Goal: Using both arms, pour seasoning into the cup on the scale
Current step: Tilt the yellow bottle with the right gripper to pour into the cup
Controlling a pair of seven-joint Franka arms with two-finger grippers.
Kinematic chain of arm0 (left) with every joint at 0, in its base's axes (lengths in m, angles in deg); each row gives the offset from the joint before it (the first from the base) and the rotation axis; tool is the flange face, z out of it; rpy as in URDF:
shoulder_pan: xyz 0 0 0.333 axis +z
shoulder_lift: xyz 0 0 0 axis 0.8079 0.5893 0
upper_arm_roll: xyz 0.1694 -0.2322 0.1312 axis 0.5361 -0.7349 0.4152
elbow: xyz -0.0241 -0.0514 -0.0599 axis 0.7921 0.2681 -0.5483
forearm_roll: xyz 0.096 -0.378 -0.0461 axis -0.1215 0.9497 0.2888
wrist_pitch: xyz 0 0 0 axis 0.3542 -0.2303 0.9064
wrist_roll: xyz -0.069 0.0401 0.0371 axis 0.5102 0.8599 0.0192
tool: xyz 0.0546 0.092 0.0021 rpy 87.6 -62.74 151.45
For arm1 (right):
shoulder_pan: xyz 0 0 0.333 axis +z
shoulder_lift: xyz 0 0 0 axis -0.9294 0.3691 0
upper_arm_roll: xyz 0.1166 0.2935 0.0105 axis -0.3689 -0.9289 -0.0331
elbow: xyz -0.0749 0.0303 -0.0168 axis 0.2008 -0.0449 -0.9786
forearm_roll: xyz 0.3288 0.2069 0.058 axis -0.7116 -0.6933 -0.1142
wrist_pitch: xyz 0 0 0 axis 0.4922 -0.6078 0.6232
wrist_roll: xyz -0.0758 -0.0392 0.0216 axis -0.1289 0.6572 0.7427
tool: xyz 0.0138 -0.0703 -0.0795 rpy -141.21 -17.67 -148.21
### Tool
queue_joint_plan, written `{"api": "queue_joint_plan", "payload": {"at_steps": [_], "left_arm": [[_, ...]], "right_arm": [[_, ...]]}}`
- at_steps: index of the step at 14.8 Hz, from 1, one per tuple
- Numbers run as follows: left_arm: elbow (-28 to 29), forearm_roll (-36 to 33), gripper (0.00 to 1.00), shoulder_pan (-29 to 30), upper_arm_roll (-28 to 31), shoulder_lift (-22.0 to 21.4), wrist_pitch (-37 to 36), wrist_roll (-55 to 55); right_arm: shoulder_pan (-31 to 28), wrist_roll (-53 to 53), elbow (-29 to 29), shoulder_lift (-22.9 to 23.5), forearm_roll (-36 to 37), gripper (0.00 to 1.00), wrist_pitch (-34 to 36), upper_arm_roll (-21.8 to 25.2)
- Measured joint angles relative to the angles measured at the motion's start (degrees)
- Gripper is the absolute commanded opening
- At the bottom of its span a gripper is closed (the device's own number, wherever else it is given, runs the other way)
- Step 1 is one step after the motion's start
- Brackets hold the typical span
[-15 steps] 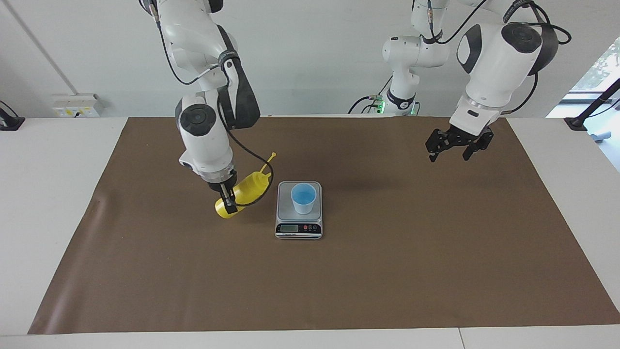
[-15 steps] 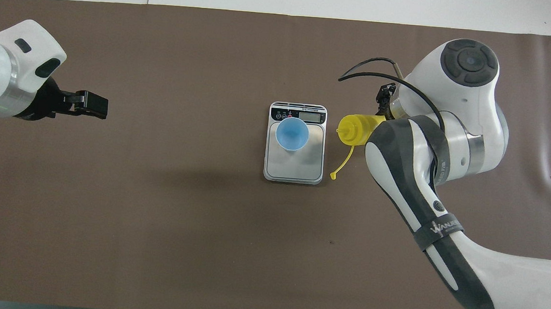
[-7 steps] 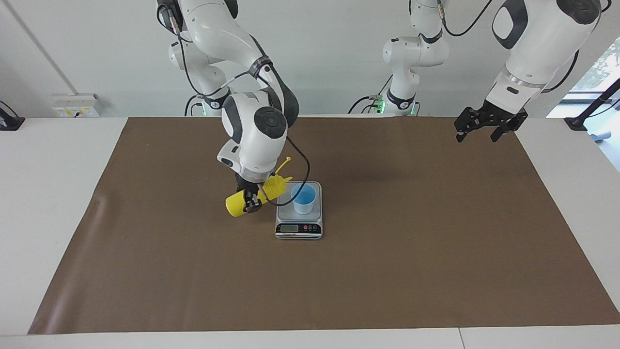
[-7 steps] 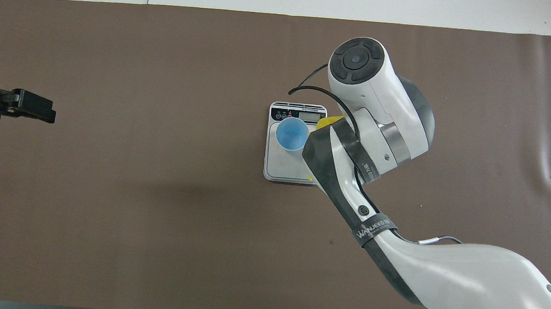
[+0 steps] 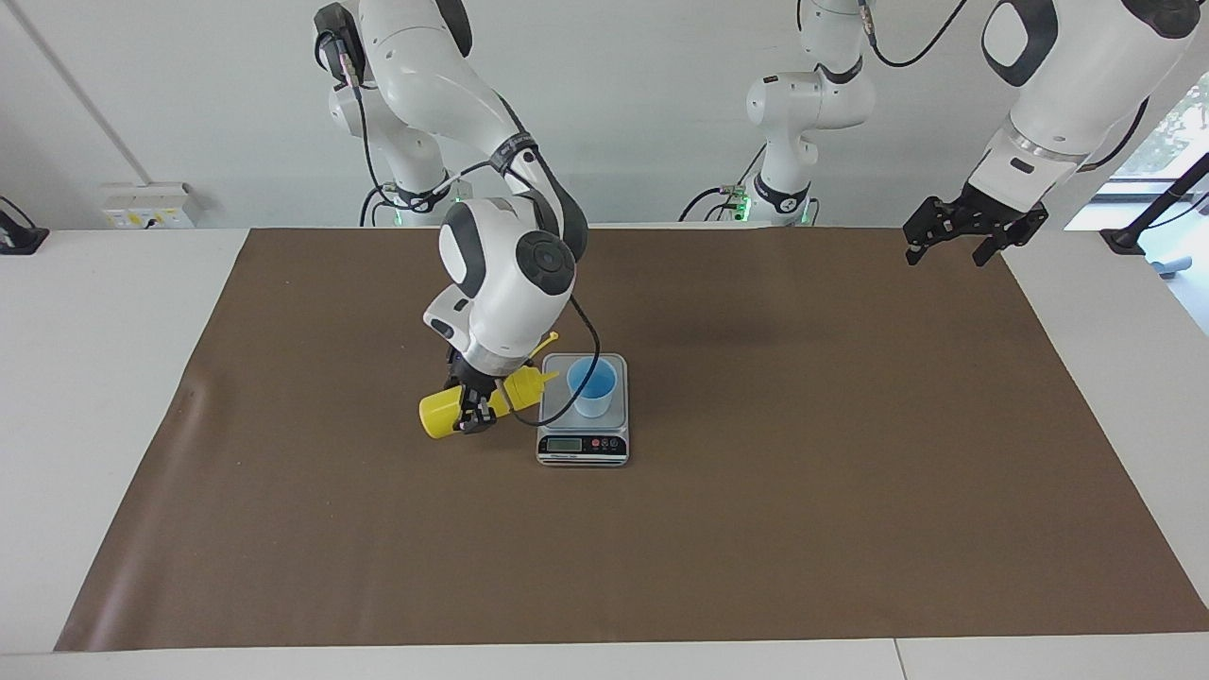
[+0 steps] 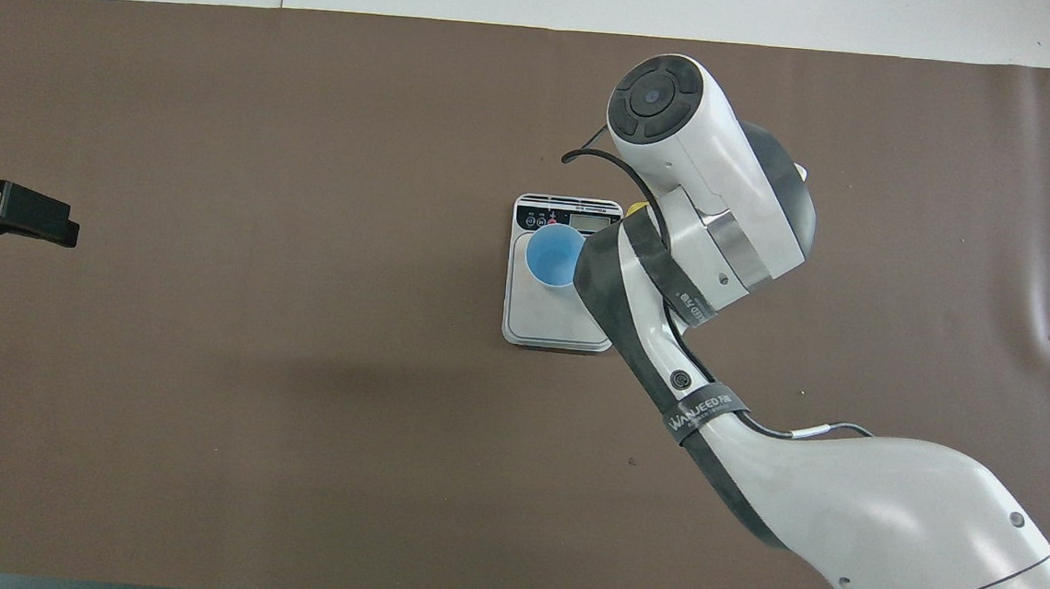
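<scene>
My right gripper [image 5: 474, 412] is shut on the yellow seasoning bottle [image 5: 437, 414]. It holds the bottle almost level, well above the mat and beside the scale. The cone nozzle [image 5: 551, 377] points at the rim of the light-blue cup [image 5: 592, 388]. The cup stands upright on the silver scale [image 5: 582, 444]. In the overhead view the right arm hides its gripper and nearly all of the bottle. The cup [image 6: 554, 255] and scale [image 6: 546, 322] show there. My left gripper [image 5: 962, 240] is open and empty, raised over the mat's edge at the left arm's end; it also shows in the overhead view [image 6: 27, 215].
A brown mat [image 5: 756, 529] covers most of the white table [image 5: 104, 378]. A black cable [image 5: 578, 364] loops from the right wrist over the scale. The left arm's base stands against the wall.
The right gripper has tipped the bottle flatter and brought its nozzle to the cup's rim. The left gripper has risen and drawn back toward the left arm's end.
</scene>
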Motion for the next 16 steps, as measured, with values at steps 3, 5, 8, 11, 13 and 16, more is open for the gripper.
{"api": "queue_joint_plan", "payload": {"at_steps": [3, 5, 8, 11, 13, 16], "left_arm": [[0.0, 0.0, 1.00, 0.0, 0.0, -0.1, 0.0, 0.0], [0.0, 0.0, 1.00, 0.0, -0.1, -0.1, 0.1, 0.0], [0.0, 0.1, 1.00, 0.0, -0.1, -0.1, 0.3, 0.0], [-0.2, 1.1, 1.00, 0.0, 0.0, -0.1, 0.3, 0.0], [-0.3, 1.2, 1.00, 0.0, 0.0, -0.1, 0.3, 0.0], [-0.3, 1.2, 1.00, 0.4, 0.1, -0.1, 0.3, 0.0]], "right_arm": [[0.2, -0.7, 0.3, 0.0, 0.4, 0.00, 2.2, 0.0], [0.7, -1.7, 0.3, 0.0, 0.9, 0.00, 2.7, -0.1], [1.9, -2.7, 0.3, 0.0, 1.3, 0.00, 2.6, -0.1], [2.4, -2.8, 0.4, 0.0, 1.9, 0.00, 2.1, -0.1], [2.4, -2.8, 0.4, 0.0, 3.4, 0.00, 2.1, -0.1], [3.1, -2.8, 0.3, 0.2, 4.4, 0.00, 2.2, -0.2]]}}
